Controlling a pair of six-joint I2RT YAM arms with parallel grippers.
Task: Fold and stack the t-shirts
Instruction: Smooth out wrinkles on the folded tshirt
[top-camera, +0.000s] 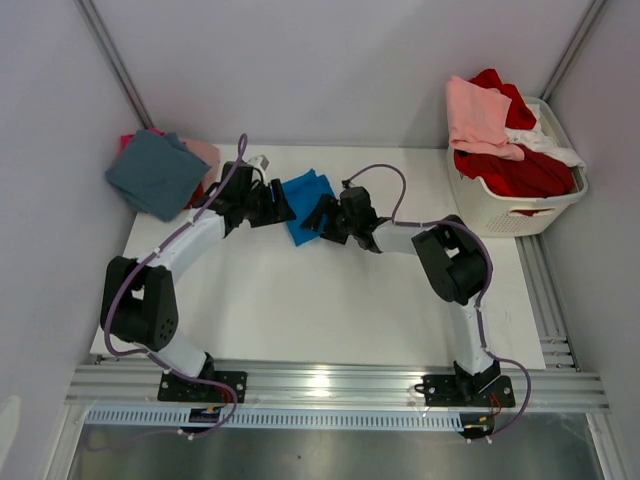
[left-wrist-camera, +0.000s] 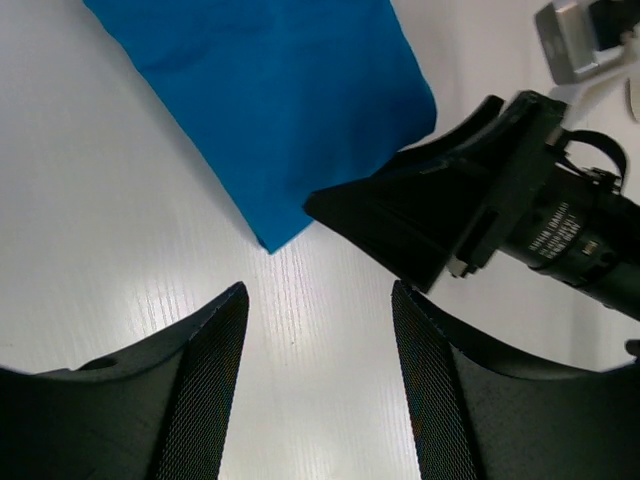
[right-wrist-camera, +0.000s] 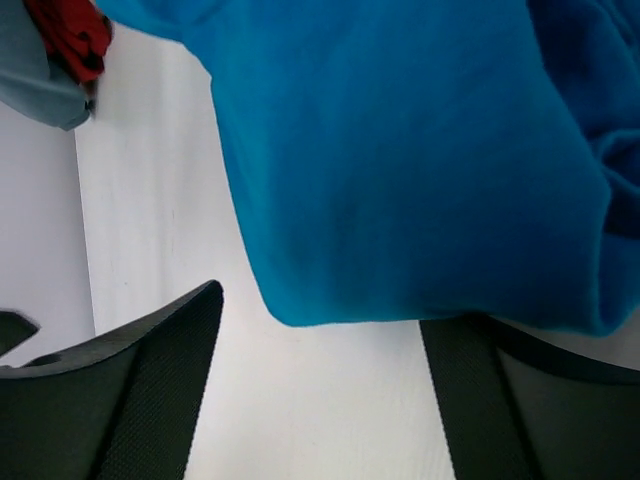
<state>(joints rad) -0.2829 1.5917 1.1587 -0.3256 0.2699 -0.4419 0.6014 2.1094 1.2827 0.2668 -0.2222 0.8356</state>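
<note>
A bright blue t-shirt (top-camera: 303, 203), folded small, lies at the back middle of the white table (top-camera: 300, 300). My left gripper (top-camera: 284, 208) is at its left edge and my right gripper (top-camera: 320, 217) at its right edge. In the left wrist view the left gripper (left-wrist-camera: 320, 300) is open and empty over bare table, with the blue shirt (left-wrist-camera: 270, 110) just ahead. In the right wrist view the right gripper (right-wrist-camera: 320, 320) is open; the blue shirt (right-wrist-camera: 400, 150) hangs over the tip of its right finger (right-wrist-camera: 480, 390). A folded dusty teal shirt (top-camera: 157, 172) tops a stack at the back left.
Pink and red cloth (top-camera: 203, 152) shows under the teal shirt. A white slatted basket (top-camera: 520, 205) at the back right holds red (top-camera: 520, 170), pale pink (top-camera: 478, 115) and white shirts. Grey walls close in the left, back and right. The right gripper's body (left-wrist-camera: 470, 215) is close to the left fingers.
</note>
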